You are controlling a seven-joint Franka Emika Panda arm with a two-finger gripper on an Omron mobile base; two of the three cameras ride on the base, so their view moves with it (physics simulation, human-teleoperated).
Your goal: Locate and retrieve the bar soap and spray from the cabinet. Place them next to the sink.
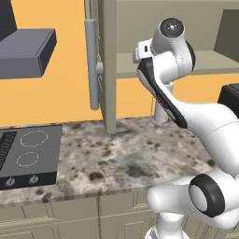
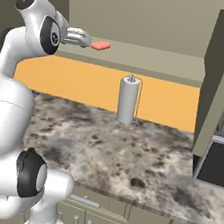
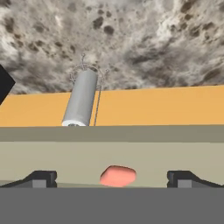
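The salmon-pink bar soap [image 2: 100,45] lies flat on the inner shelf of the open beige-olive cabinet [image 2: 156,64]. My gripper [image 2: 88,40] is level with that shelf and reaches in from the left, its tips just short of the soap. In the hand view the bar soap [image 3: 118,176] sits centred between the two dark fingertips [image 3: 41,179], which stand wide apart, so the gripper [image 3: 113,180] is open and holds nothing. The cabinet shelf [image 1: 130,63] is largely hidden by my arm in the left base view. The spray and the sink are out of view.
A grey-white paper towel roll [image 2: 127,101] stands on the speckled counter [image 2: 128,156] below the shelf. The cabinet's doors [image 1: 109,65] hang open with long grey handles [image 1: 92,65]. A black stovetop [image 1: 28,154] lies left; a dark appliance [image 2: 220,164] sits right.
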